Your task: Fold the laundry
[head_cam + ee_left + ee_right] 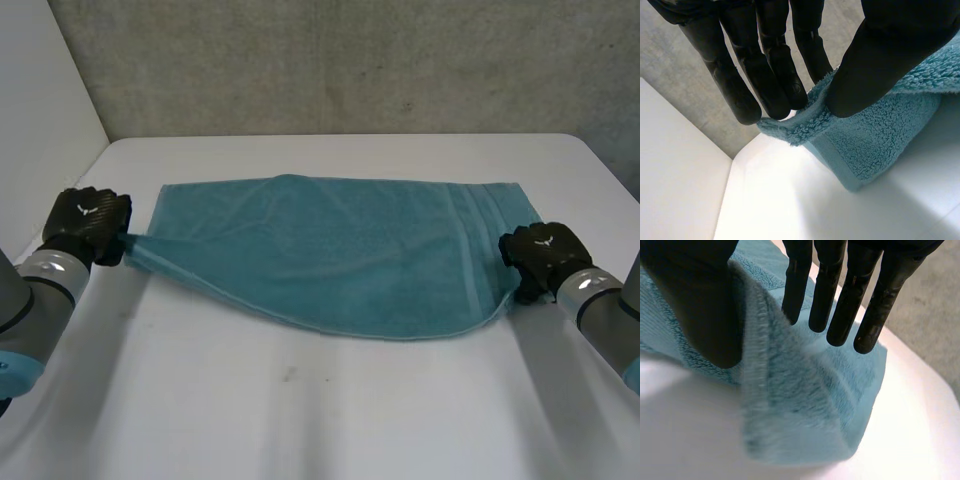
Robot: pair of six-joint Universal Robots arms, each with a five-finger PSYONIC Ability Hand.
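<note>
Towel (340, 260), one only, teal, lay on the white table (300, 420), its long axis running straight from one hand to the other. Left hand (88, 225) pinched a left-end corner between thumb and fingers. Right hand (540, 255) pinched the right end likewise, so the two hands were equally near.

Teal towel (330, 260) there is fuzzy, looped terry cloth, quite matt. The white surface (300, 400) looks smooth, faintly glossy. Rough grey concrete wall (350, 60) behind.
</note>
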